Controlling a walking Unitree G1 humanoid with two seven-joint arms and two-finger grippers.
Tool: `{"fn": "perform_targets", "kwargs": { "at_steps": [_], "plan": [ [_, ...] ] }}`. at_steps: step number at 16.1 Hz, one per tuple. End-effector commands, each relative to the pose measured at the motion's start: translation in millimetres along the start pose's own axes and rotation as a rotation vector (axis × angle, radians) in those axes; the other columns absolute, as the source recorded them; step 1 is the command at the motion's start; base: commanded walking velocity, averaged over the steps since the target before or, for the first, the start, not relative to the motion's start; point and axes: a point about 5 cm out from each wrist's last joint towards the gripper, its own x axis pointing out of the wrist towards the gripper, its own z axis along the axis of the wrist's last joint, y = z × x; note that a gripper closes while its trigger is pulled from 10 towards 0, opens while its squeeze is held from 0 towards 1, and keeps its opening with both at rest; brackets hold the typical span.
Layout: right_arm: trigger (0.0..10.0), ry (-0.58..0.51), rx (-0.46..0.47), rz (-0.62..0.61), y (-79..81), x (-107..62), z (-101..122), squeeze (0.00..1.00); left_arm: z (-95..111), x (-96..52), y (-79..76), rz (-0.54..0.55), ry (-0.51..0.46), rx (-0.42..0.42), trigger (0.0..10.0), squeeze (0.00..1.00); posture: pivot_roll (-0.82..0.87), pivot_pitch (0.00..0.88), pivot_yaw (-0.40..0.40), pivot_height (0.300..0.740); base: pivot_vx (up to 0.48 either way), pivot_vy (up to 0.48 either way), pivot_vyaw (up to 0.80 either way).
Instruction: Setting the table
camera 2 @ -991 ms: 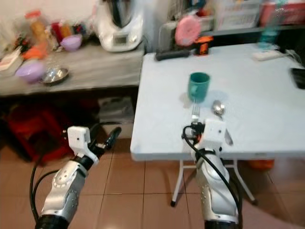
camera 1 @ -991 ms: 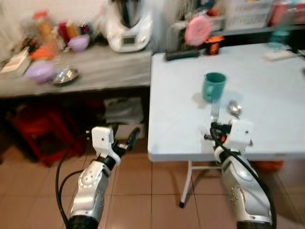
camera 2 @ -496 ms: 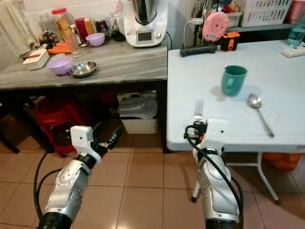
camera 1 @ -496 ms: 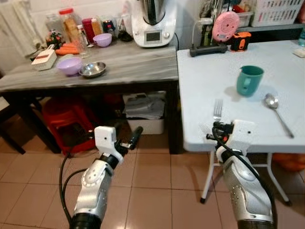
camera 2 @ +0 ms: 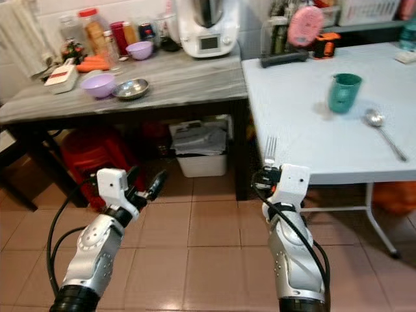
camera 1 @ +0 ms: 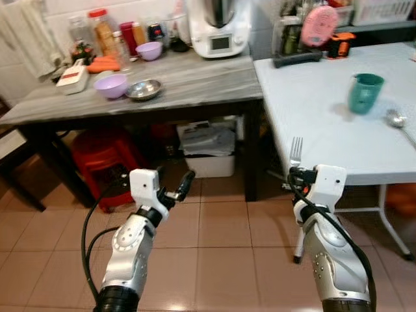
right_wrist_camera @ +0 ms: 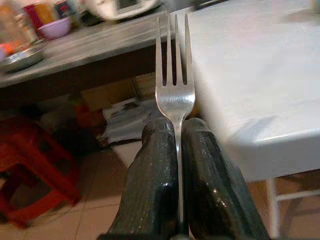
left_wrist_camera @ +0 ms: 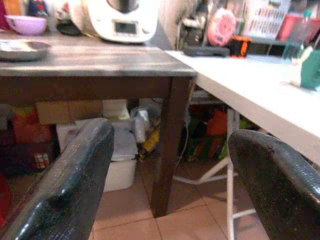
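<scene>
My right gripper (camera 1: pixel 294 170) is shut on a silver fork (camera 1: pixel 296 151), whose tines point up and forward (right_wrist_camera: pixel 173 85). It hovers over the floor just before the near left corner of the white table (camera 1: pixel 325 123). On that table stand a teal mug (camera 1: pixel 364 93) and a spoon (camera 1: pixel 398 121) to its right. My left gripper (camera 1: pixel 184 184) is open and holds nothing, high over the tiled floor in front of the grey counter (camera 1: pixel 188 81); its two fingers (left_wrist_camera: pixel 70 190) stand wide apart.
The grey counter holds a steel bowl (camera 1: pixel 144 89), purple bowls (camera 1: pixel 111 85), jars and a white kitchen machine (camera 1: pixel 218 26). Under it are a red stool (camera 1: pixel 104 156) and a white bin (camera 1: pixel 208 149). A pink round object (camera 1: pixel 318 17) and a power strip sit at the table's back.
The whole view has shifted: the tables sit further right and further off than before. Both grippers hold the same pose, the fork still gripped.
</scene>
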Motion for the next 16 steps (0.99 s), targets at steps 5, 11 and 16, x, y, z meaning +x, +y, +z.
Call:
{"fn": "perform_targets", "kwargs": {
  "at_steps": [5,11,16],
  "plan": [
    [10.0,-0.022,0.006,0.039,13.1,2.6,3.9,0.0,2.5,-5.6,19.1,0.084,0.003,0.046,10.0,0.0,-0.06,0.0,0.123,0.74,0.0,0.439,0.0],
    [10.0,-0.03,-0.007,0.036,9.3,1.8,3.9,0.0,-1.0,-12.6,24.8,0.126,0.031,0.125,10.0,0.0,-0.06,0.0,0.128,0.74,0.0,0.294,0.0],
    [10.0,-0.056,-0.022,0.043,0.9,-10.1,6.2,0.0,1.5,-29.6,35.5,0.166,0.025,0.185,10.0,0.0,-0.06,0.0,0.13,0.74,0.0,0.0,0.0]
  ]
}}
